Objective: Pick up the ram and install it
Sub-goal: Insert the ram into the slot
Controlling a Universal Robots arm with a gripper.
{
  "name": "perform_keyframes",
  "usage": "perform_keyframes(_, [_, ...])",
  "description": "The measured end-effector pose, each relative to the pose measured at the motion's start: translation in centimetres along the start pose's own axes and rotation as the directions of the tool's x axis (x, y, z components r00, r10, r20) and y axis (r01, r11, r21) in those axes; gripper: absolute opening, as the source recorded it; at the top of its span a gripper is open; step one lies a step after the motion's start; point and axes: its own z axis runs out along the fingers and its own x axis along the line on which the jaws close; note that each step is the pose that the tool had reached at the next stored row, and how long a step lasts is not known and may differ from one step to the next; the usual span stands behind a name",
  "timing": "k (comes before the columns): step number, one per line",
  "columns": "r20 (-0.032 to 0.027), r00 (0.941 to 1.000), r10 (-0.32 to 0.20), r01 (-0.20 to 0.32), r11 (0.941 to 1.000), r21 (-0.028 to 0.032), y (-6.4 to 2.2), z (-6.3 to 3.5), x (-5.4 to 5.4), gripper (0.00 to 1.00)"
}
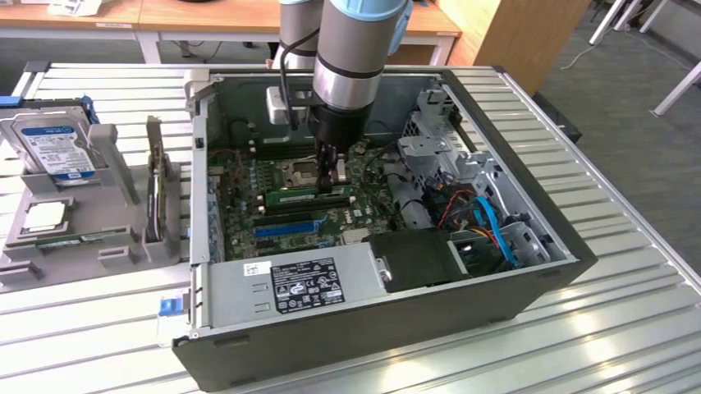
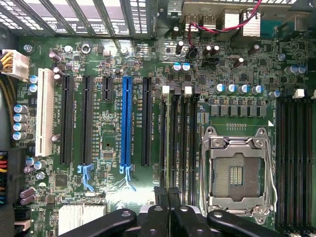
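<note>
The ram (image 1: 310,197) is a long green stick standing edge-up in a memory slot on the motherboard (image 1: 235,205), inside the open computer case (image 1: 547,246). My gripper (image 1: 332,182) reaches straight down into the case and is shut on the ram's end nearest the exterior view's right. In the wrist view the ram (image 2: 166,138) is a thin edge-on line in the slot with the white clip, running away from the closed black fingertips (image 2: 159,193). The gripper (image 2: 166,192) sits next to the empty processor socket (image 2: 236,170).
A grey holder (image 1: 33,238) at the exterior view's left carries a hard drive (image 1: 61,148), an upright expansion card (image 1: 153,189) and a square processor chip (image 1: 44,215). Inside the case are the power supply (image 1: 295,283), a drive cage (image 1: 438,156) and blue and red cables (image 1: 493,222).
</note>
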Motion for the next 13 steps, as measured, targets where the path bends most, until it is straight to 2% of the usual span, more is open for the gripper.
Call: perform_keyframes(13, [0.0001, 1.0000, 0.004, -0.004, 1.0000, 0.0001, 0.00, 0.04, 0.04, 0.11])
